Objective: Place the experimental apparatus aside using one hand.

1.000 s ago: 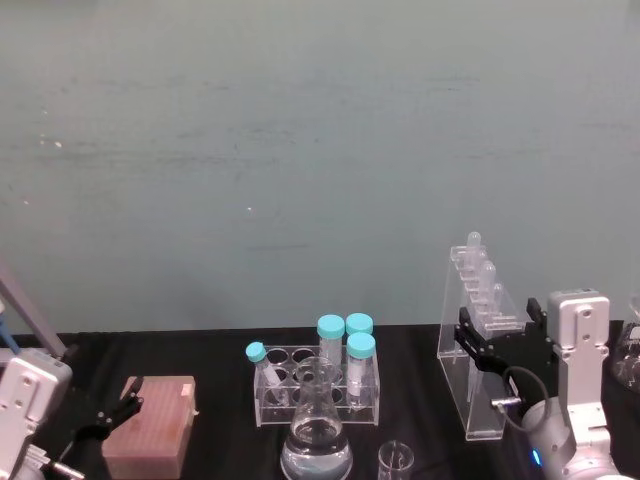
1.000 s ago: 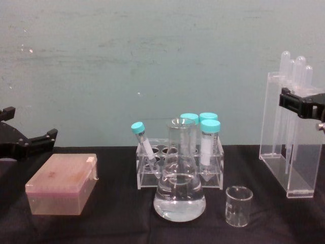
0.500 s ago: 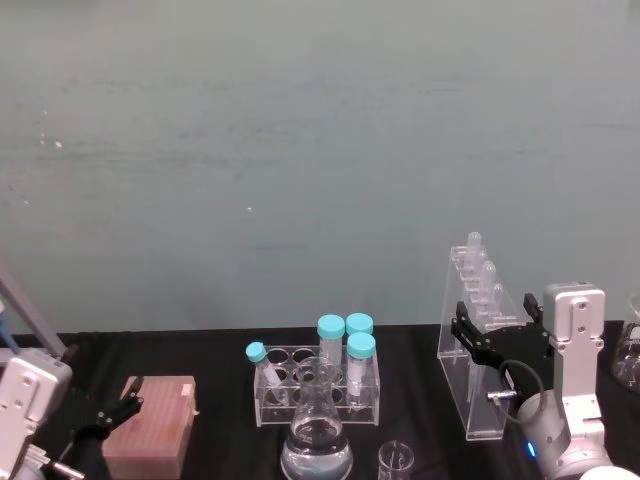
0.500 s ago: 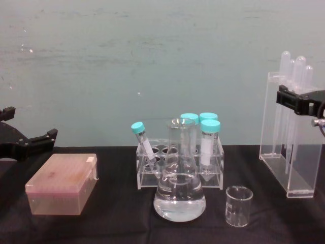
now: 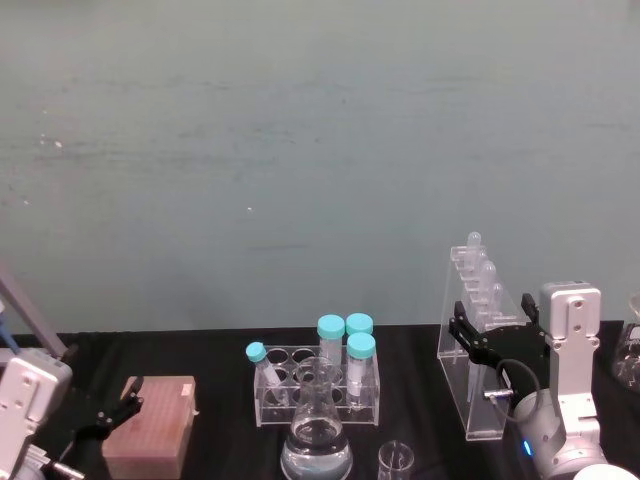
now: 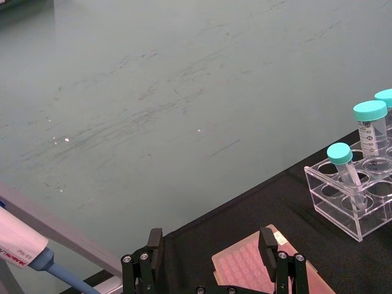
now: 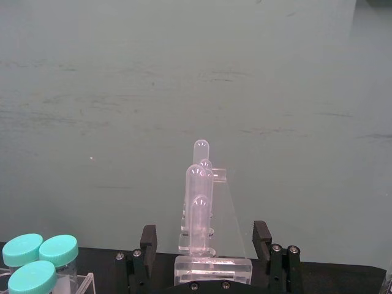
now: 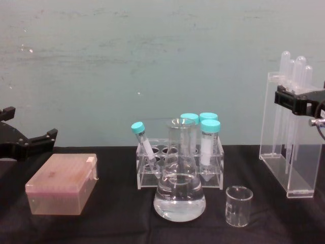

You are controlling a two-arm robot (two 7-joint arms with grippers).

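The tall clear acrylic rack [image 5: 470, 385] of long glass tubes stands upright on the black table at the right [image 8: 289, 152]. My right gripper [image 5: 492, 325] is open, its jaws on either side of the rack's upper part [image 7: 205, 245], apart from its walls. The conical flask [image 5: 316, 430] with clear liquid stands at front centre [image 8: 180, 188]. Just right of it is the small beaker [image 8: 238, 206]. My left gripper [image 5: 112, 415] is parked open at the far left [image 6: 208, 245].
A low rack of teal-capped tubes [image 8: 180, 162] stands behind the flask. A pink tip box [image 8: 63, 183] lies at the left by my left gripper. Another glass vessel [image 5: 630, 360] shows at the right edge. A pipette [image 6: 18, 245] leans at the far left.
My right gripper has shifted slightly left, staying open around the rack's top. The rack and other glassware have not moved.
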